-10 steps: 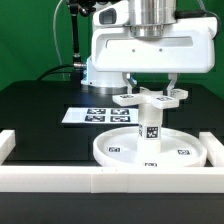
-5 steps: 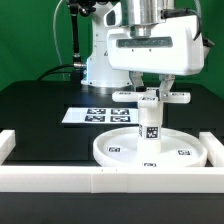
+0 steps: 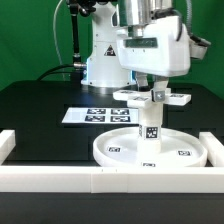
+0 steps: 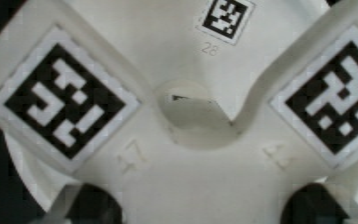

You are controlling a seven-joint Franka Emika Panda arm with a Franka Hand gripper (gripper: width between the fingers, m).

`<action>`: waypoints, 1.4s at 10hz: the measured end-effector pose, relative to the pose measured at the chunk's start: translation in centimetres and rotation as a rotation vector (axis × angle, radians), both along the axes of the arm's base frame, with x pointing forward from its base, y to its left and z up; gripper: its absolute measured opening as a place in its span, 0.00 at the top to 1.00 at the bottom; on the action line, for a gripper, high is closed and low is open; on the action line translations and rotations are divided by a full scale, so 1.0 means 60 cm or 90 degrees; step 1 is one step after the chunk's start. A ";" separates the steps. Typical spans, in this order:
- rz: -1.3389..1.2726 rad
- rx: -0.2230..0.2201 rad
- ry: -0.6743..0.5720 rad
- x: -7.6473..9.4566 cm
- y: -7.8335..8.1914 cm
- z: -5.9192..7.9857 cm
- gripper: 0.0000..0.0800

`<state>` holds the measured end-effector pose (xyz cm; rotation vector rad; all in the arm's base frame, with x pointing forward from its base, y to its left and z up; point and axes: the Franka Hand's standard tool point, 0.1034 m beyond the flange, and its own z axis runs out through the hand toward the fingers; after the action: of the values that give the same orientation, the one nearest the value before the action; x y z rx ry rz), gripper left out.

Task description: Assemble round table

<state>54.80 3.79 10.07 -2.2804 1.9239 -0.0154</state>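
Observation:
The large round disc [image 3: 120,152] lies flat on the black table near the front rail. The short post [image 3: 150,126] stands upright at its middle. The flat cross-shaped base piece [image 3: 175,98] lies level across the top of the post. My gripper [image 3: 153,90] comes straight down onto the middle of the base piece, with the hand turned. In the wrist view the base piece [image 4: 176,110] with its square tags fills the picture. My gripper [image 4: 211,205] has a dark fingertip [image 4: 96,205] against each side of it, so it is shut on the base piece.
The marker board [image 3: 92,115] lies flat behind the disc, to the exterior view's left. The long white border rail [image 3: 60,178] runs along the front, with raised ends at both sides. The arm's white base [image 3: 100,60] stands behind the marker board.
The hand has turned about its vertical axis over the post, and the base piece has turned with it. Disc and post have stayed in place.

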 end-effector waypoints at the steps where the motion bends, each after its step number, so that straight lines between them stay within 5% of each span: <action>1: -0.052 0.009 0.001 0.000 0.000 0.000 0.45; 7: -0.392 0.077 0.005 0.003 0.000 -0.001 0.45; 8: -0.390 0.078 0.005 0.003 0.001 -0.001 0.41; 9: -0.383 0.078 0.005 0.002 0.003 -0.002 0.27; 14: -0.315 0.089 -0.005 0.008 0.004 0.032 0.19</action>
<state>55.25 4.04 12.01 -1.6672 2.3481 0.0489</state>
